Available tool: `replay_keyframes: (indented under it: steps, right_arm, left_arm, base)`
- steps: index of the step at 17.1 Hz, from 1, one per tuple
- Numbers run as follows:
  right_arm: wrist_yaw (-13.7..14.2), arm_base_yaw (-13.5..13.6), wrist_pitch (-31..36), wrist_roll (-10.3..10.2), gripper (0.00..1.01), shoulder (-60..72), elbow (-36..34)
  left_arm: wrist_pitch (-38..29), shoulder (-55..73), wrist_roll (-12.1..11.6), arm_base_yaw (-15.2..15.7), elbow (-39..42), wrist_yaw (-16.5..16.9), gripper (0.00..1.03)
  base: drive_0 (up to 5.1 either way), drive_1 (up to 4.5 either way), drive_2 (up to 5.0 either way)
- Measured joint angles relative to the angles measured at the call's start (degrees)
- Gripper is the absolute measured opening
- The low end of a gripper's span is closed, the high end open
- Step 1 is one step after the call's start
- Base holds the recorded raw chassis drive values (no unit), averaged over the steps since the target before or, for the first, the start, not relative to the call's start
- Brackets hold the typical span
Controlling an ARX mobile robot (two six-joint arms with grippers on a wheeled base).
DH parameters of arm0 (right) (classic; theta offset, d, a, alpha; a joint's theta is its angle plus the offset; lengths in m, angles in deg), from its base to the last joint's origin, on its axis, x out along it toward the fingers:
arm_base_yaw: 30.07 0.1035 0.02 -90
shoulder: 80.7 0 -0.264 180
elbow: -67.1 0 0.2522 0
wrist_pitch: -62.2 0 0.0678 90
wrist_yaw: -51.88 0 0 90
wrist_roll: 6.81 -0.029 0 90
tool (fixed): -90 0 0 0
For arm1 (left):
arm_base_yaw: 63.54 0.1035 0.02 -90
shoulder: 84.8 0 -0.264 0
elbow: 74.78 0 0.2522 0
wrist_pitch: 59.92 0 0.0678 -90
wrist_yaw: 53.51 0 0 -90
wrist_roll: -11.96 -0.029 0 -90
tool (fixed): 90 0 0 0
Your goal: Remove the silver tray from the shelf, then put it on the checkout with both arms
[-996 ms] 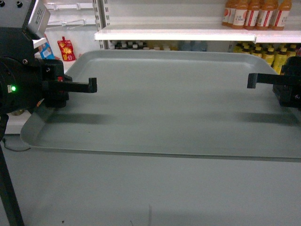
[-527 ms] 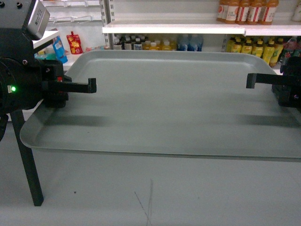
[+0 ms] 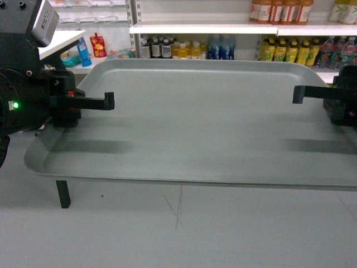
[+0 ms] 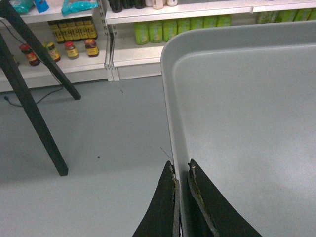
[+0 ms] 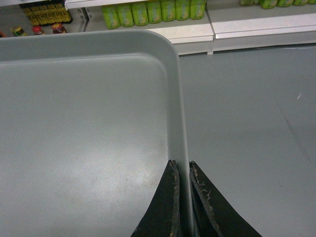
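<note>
silver tray off the shelf, in transit between both arms; checkout partly in view at upper left

large rectangular matte grey-silver metal tray (image 3: 195, 123) with rounded corners and low raised rim is held level in the air above the grey floor (image 3: 184, 229). nothing supports it from below in any view. its far rim points to 12 o'clock, toward the white metal store shelves (image 3: 223, 27) stocked with orange and yellow bottles (image 3: 279, 50).

left gripper (image 4: 180, 197): thin black fingers pinched narrow on the tray's left rim, at 9 o'clock in the head view. right gripper (image 5: 181, 197): same narrow pinch on the right rim, at 3 o'clock. both wrist views show the rim sitting between the finger pair, floor beyond it.

progress, as judged: removal from the shelf looks done, since the tray is clear of every shelf board. remaining: carry to the broad white checkout counter, set down, release both sides. only part of the checkout surface can be identified here.

versus a second ago: shelves and bottles sit farther off and shifted; a black stand leg (image 3: 62, 194) shows at 7 o'clock, more floor is exposed. tray and grippers keep the same places in the head view, so the grip is unchanged while the base is likely backing away.
</note>
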Motion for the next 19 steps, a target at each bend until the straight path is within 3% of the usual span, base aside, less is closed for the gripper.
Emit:
replay_keyframes:
  steps: [5, 14, 19]
  right_arm:
    - [0.0, 0.0, -0.1, 0.0, 0.03, 0.0, 0.0]
    - [0.0, 0.0, -0.3, 0.0, 0.03, -0.4, -0.1]
    - [0.0, -0.3, -0.4, 0.0, 0.03, -0.4, -0.1]
  left_arm:
    - [0.1, 0.0, 0.0, 0.0, 0.0, 0.0, 0.04]
    - [0.1, -0.2, 0.0, 0.0, 0.0, 0.0, 0.04]
    - [0.2, -0.2, 0.0, -0.3, -0.1, 0.0, 0.04]
  base:
    - [0.1, -4.16, 4.3]
    - [0.0, 0.0, 0.0]
    - [-4.9, 3.19, 1.8]
